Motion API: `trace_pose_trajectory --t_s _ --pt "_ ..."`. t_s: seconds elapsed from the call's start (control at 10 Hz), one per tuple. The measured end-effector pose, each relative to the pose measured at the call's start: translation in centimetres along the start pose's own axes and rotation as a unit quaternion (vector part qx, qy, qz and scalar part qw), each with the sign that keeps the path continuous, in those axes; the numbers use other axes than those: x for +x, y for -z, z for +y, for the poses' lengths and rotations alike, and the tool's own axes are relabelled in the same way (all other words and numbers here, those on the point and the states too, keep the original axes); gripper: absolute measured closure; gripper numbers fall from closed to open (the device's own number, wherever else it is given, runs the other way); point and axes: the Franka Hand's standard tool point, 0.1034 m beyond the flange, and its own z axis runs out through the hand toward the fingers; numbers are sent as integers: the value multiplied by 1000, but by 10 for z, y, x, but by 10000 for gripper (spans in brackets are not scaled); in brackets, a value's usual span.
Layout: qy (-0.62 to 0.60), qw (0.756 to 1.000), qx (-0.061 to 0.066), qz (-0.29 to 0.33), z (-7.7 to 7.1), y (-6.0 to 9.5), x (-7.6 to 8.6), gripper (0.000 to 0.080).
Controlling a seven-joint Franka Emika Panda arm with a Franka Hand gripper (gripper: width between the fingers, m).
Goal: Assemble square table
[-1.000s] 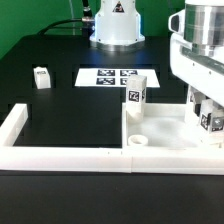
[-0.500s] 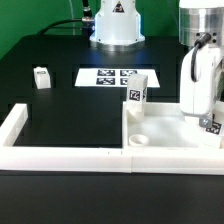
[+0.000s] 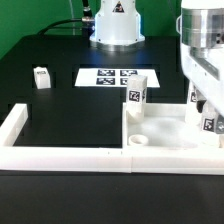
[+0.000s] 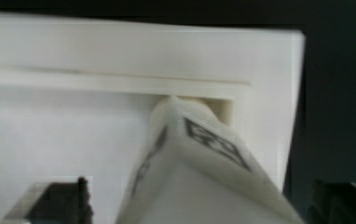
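The white square tabletop lies flat at the exterior view's right, inside the border wall. One white tagged leg stands upright at its far left corner. A second tagged leg stands at the tabletop's right side, under my gripper. In the wrist view this leg rises between my dark fingertips, with a pale gap on the left and a narrow dark one on the right, above the tabletop. The jaws stand open around the leg. A third small leg block lies on the black table at the left.
The marker board lies in front of the robot base. The low white border wall runs along the front and up the left side.
My gripper turned half a second ago and has opened wider around the right-hand leg. The leg has stayed in about the same place.
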Motion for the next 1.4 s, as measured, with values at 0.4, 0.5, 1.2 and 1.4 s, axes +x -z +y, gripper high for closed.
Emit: trace_pose_trajectory --t_s 0.4,0.5,1.2,1.4 --pt "238 971 -28 11 3 1 6 151" --pt "324 945 -31 12 0 3 5 151" --pt "208 978 -28 14 0 2 3 513" --pt "92 995 -28 17 1 1 1 512"
